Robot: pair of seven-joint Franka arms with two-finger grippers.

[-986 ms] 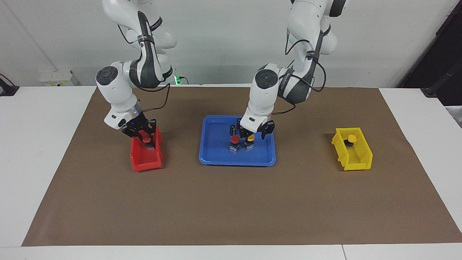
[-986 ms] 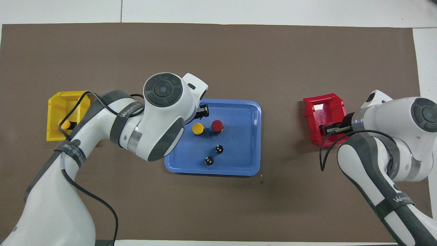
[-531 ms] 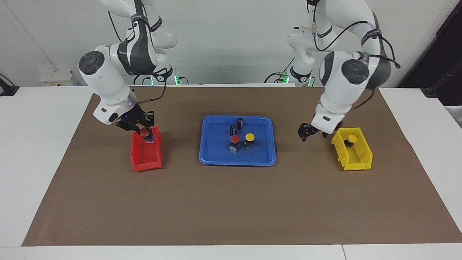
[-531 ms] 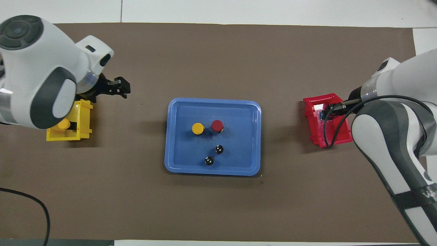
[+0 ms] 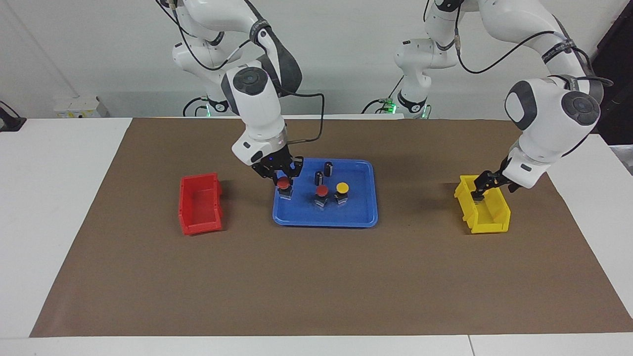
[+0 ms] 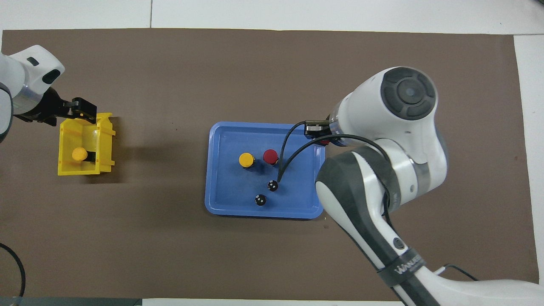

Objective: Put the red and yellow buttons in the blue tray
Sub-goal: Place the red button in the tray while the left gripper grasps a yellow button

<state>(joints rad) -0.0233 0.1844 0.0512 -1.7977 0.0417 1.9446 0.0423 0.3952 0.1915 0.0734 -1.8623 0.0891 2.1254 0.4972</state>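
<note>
A white counter (image 5: 59, 207) carries a wide brown mat (image 5: 316, 277). A plain pale wall (image 5: 336, 49) stands along the far edge, with a dark panel (image 5: 613, 74) at the right corner.

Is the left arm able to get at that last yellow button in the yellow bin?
Probably yes: the left gripper hangs over the yellow bin, whose top is open, and the yellow button lies uncovered inside.

Bright, even light from above. Soft short shadows beside my blue tray (image 5: 368, 217), the red bin (image 5: 199, 203) and the yellow bin (image 5: 482, 203) (darkest beside the yellow bin). Brown mat (image 5: 316, 277) matte, no glare. Both views sharp, no edge warping.
</note>
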